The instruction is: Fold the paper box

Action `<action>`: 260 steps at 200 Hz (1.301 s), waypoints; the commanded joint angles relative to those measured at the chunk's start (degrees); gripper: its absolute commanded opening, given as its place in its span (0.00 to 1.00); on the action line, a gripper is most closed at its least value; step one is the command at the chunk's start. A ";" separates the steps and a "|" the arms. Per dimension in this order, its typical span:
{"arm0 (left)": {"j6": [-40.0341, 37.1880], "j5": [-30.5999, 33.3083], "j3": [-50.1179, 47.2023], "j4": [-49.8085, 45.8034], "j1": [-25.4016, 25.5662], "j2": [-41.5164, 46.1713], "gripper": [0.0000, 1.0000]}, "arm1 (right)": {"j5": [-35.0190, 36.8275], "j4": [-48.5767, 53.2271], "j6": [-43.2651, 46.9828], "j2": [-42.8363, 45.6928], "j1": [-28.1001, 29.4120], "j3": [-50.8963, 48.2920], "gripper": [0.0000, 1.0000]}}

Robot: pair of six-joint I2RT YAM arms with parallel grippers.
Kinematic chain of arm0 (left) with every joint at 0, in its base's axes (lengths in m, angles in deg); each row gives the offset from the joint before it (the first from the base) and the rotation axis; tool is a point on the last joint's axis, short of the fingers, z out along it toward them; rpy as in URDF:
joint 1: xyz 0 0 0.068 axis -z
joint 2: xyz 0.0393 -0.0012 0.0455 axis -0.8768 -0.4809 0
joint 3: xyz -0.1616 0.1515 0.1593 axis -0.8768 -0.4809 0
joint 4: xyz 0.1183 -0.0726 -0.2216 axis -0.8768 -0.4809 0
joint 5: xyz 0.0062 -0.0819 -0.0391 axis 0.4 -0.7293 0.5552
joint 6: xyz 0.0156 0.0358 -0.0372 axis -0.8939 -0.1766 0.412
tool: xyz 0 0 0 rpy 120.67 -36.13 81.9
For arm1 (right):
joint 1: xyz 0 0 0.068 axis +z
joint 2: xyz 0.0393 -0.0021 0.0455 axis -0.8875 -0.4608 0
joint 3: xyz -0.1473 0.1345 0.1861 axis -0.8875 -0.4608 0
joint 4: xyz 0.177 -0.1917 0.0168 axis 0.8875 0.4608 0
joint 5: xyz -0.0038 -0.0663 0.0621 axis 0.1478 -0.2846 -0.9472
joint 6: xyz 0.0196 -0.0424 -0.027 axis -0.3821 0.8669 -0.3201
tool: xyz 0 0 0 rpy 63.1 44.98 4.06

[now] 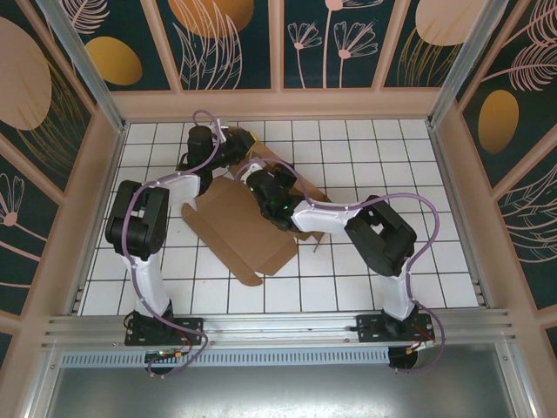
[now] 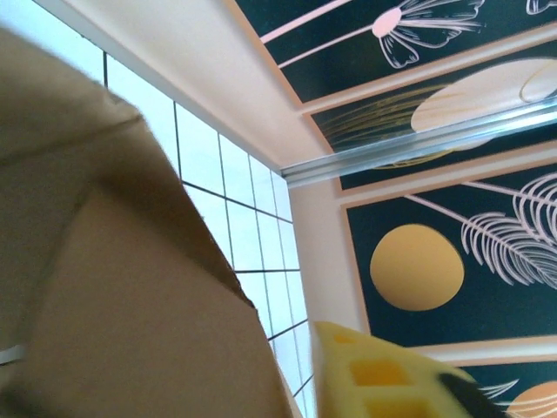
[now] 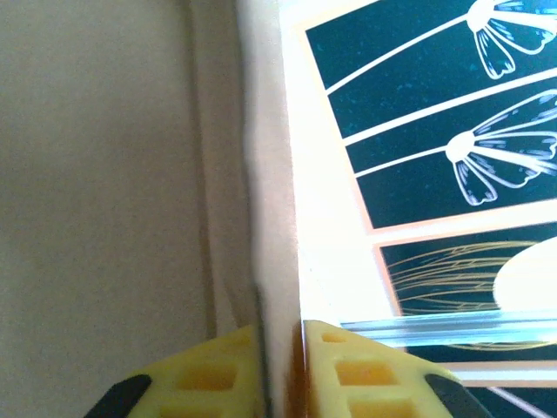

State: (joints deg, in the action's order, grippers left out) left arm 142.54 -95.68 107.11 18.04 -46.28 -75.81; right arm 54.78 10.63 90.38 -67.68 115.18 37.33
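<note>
Brown cardboard, the paper box [image 1: 237, 228], lies spread in the middle of the table [image 1: 374, 148] btwn both arms. R gripper [image 3: 281, 338] straddles a flap edge. That edge runs straight away from its fingertips, w/ the panel all on the left of the wrist view. The gap is narrow, but pinching or loose? Can't tell. L gripper [image 1: 233, 144] sits at the sheet's far-left part (one yellow finger [image 2: 383, 374] beside the board), state also unclear. R is nearer the sheet's centre, so prob. its fold to make.
</note>
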 commanded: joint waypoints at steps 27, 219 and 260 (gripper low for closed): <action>-0.02 0.22 -1.04 3.50 -0.30 0.17 0.08 | -19.76 23.32 -24.69 10.73 2.04 4.56 0.77; 7.66 -6.59 -1.51 16.12 -0.30 -4.69 0.11 | -82.32 35.23 -57.51 14.67 -26.04 2.25 0.70; 9.20 -8.53 -1.78 18.65 -0.30 -5.15 0.31 | -83.92 34.03 -57.68 13.90 -26.96 0.74 0.57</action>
State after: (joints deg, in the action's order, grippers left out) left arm 150.65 -101.65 105.65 31.13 -46.36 -80.18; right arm -27.53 45.32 32.66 -52.75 88.91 39.49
